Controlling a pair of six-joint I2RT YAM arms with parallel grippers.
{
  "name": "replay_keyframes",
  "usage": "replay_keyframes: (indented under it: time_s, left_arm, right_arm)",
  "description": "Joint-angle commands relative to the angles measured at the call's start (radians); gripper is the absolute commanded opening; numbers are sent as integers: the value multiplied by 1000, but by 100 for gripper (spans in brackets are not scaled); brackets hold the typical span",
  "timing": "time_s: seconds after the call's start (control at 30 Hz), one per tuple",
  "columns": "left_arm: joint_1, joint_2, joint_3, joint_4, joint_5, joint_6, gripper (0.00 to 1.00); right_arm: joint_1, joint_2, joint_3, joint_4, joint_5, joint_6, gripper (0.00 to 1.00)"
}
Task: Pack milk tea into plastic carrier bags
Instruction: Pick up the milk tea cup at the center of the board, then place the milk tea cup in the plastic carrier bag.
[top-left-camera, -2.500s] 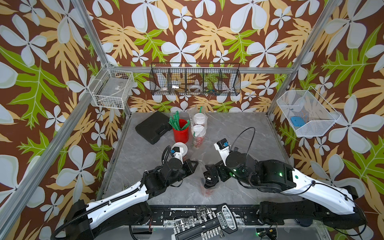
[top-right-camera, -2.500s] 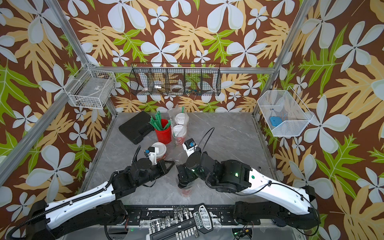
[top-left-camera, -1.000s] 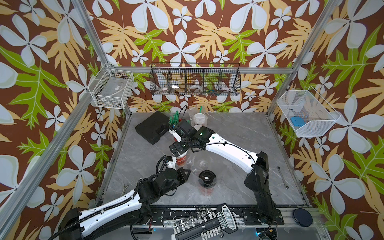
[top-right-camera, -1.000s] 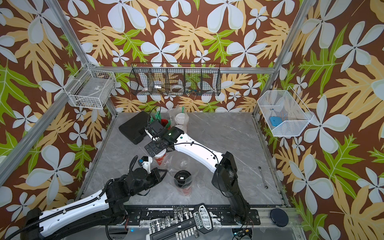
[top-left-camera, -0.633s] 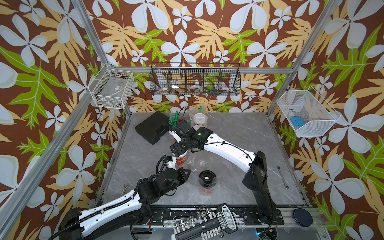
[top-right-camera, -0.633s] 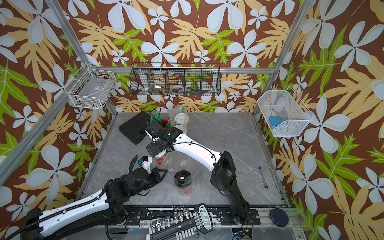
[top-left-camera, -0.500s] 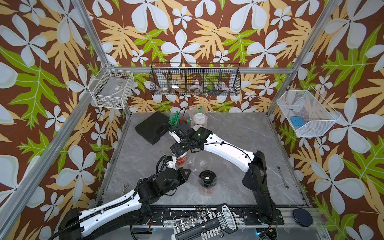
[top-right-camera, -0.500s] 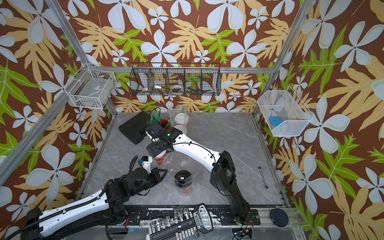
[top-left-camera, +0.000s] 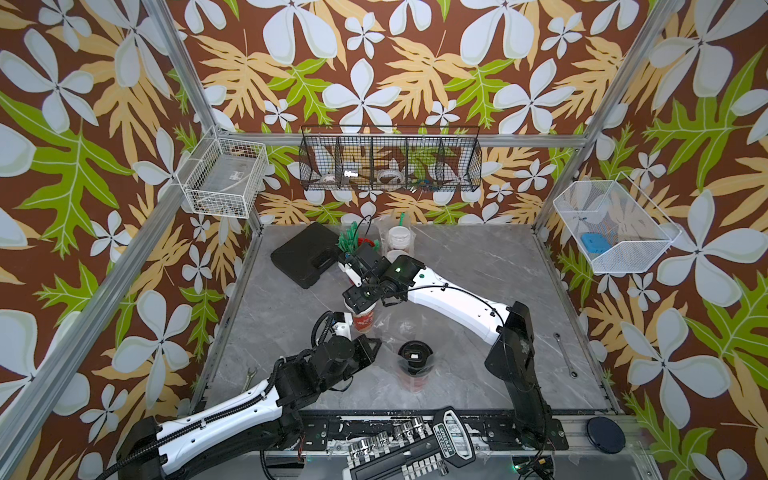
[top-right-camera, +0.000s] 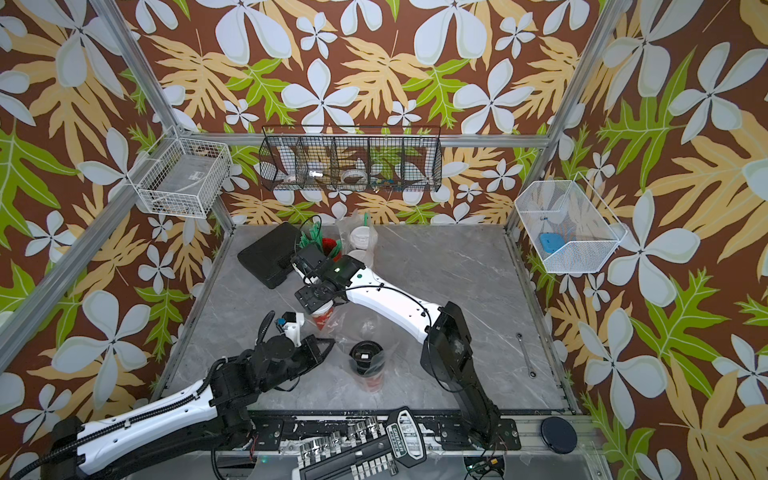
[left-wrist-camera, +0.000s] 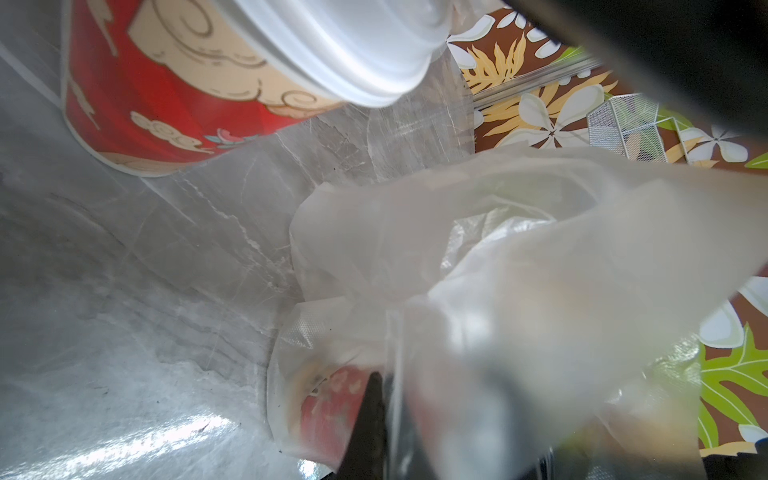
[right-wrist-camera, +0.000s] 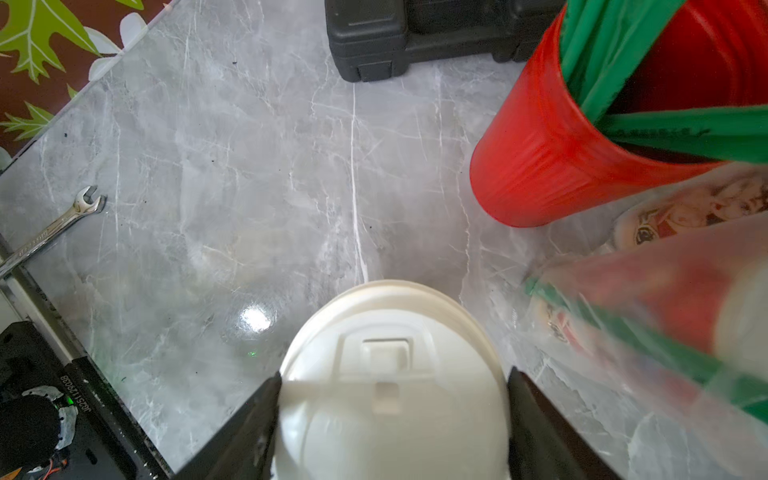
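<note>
A milk tea cup with a white dome lid (top-left-camera: 365, 321) stands mid-table. My right gripper (top-left-camera: 361, 298) reaches down over it, and in the right wrist view its fingers (right-wrist-camera: 266, 399) press both sides of the lid (right-wrist-camera: 390, 374). A black-lidded milk tea cup (top-left-camera: 414, 356) stands near the front inside a clear plastic carrier bag (top-left-camera: 415, 380). My left gripper (top-left-camera: 372, 347) is shut on that bag's edge; crinkled film (left-wrist-camera: 498, 249) fills its wrist view. Two more white-lidded cups (top-left-camera: 400, 240) stand bagged at the back.
A red cup of green straws (top-left-camera: 353, 244) and a black case (top-left-camera: 305, 253) sit just behind the right gripper. One wrench (top-left-camera: 249, 376) lies at the table's left edge and another (top-left-camera: 565, 359) at the right. A socket set (top-left-camera: 407, 453) lies along the front rail.
Since the earliest frames my right arm has swung from the black-lidded cup at the front to the white-lidded cup. My left gripper drew back toward the front. Little has moved in the last second.
</note>
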Motion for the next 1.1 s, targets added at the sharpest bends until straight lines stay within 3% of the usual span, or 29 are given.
replay_keyframes:
  time_s: [0.0, 0.47, 1.07]
  left_arm:
    - [-1, -2, 6, 9, -13, 5, 0]
    - [-2, 3, 15, 11, -15, 18, 0]
    - [-3, 18, 56, 12, -39, 41, 0]
  right_arm:
    - [0, -15, -6, 1, 15, 18, 74]
    - [-12, -123, 21, 19, 5, 26, 72]
    - [-28, -460, -98, 36, 43, 68, 68]
